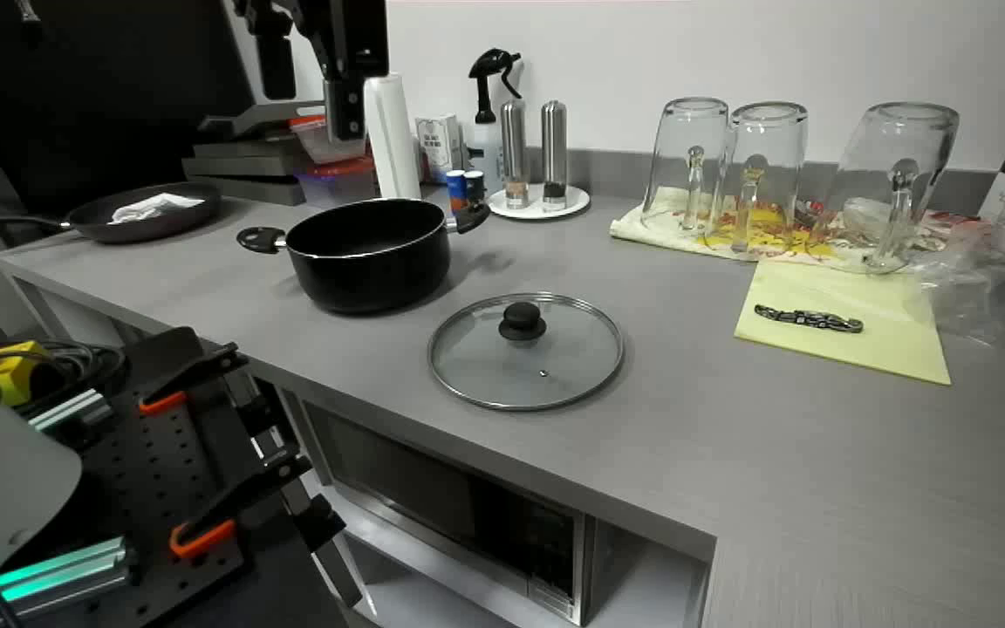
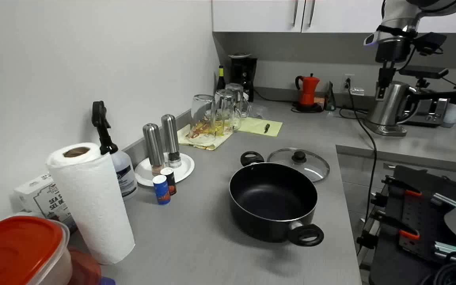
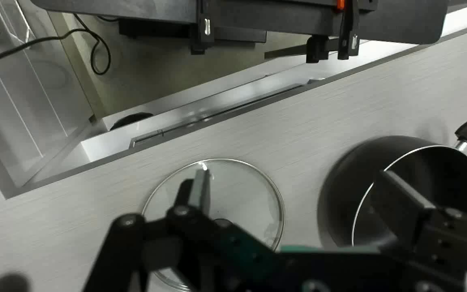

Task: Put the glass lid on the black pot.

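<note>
The glass lid (image 1: 494, 366) lies flat on the grey counter, its dark knob up, beside the black pot (image 1: 372, 279). In an exterior view the lid (image 2: 313, 166) is partly behind the pot (image 2: 259, 227). The pot is upright, uncovered and empty inside. My gripper (image 1: 311, 100) is high above the counter, apart from both; it also shows in an exterior view (image 2: 381, 89). In the wrist view the gripper (image 3: 292, 178) is open with nothing between its fingers. One finger overlaps the lid (image 3: 241, 190), the other the pot (image 3: 343, 182). The lid's knob is partly hidden there.
A paper towel roll (image 2: 91, 213), spray bottle (image 2: 125, 174) and two steel mills on a white plate (image 2: 188, 170) stand along the wall. Several glass mugs (image 1: 686, 166) stand on a cloth. A frying pan (image 1: 145, 228) lies beyond the pot. The counter's front edge (image 1: 502, 462) runs near the lid.
</note>
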Motion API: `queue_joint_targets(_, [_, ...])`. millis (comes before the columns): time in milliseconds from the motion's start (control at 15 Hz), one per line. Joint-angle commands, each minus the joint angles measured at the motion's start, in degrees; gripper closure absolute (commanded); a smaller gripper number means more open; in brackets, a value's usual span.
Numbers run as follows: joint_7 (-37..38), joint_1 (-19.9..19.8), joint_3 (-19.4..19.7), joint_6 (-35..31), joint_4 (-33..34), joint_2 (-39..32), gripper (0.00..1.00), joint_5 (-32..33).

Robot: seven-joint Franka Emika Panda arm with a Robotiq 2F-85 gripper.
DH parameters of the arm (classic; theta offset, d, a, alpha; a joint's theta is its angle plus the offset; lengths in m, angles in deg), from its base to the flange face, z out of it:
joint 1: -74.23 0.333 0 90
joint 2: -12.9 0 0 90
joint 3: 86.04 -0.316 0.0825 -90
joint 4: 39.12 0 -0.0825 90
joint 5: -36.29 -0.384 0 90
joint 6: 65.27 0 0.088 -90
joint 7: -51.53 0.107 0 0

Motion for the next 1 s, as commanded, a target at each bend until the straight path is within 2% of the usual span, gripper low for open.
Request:
queue_joint_targets(0, [-0.6,-1.1,-1.1,0.1,0.1,-0.3,0.0,-0.6])
queue_joint_targets(533, [-0.7,-0.3,-1.5,-1.9,0.5,-2.5,0.0,-1.1])
queue_joint_targets(933, [1.8,1.2,-5.2,-11.1,1.4,-10.5,0.0,-1.1])
